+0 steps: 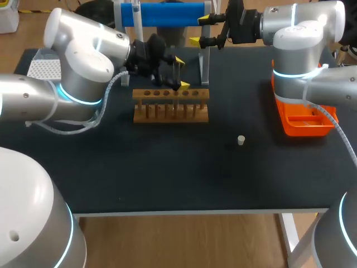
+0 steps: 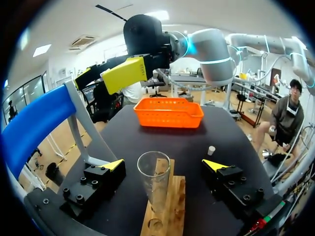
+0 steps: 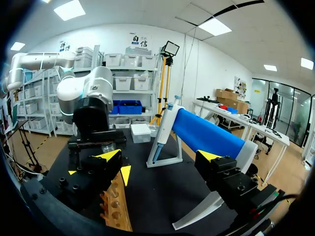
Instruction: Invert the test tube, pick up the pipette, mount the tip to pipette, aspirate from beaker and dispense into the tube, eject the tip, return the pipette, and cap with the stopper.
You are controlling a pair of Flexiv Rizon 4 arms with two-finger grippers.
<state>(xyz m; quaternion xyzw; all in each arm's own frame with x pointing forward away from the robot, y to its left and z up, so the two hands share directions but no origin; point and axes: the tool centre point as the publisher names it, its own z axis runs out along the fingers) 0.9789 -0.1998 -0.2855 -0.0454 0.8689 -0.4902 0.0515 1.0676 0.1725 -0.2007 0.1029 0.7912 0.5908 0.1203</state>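
A clear test tube (image 2: 153,179) stands mouth up in the wooden rack (image 2: 167,209) (image 1: 170,106). My left gripper (image 2: 165,164) (image 1: 181,72) is open around the tube, its fingers apart from the glass on both sides. The pipette (image 3: 162,132) (image 1: 135,14) hangs on its stand beside the blue roll (image 3: 209,133) (image 1: 167,12). My right gripper (image 3: 160,155) (image 1: 201,29) hovers open and empty just ahead of that stand, by the blue roll's right end. A small white stopper (image 1: 241,140) (image 2: 211,150) lies on the black table to the right of the rack.
An orange basket (image 1: 304,121) (image 2: 169,112) sits at the table's right edge under my right arm. A white tip box (image 1: 43,68) (image 3: 140,132) stands at the far left. The stand's grey-white legs (image 1: 204,67) rise just behind the rack.
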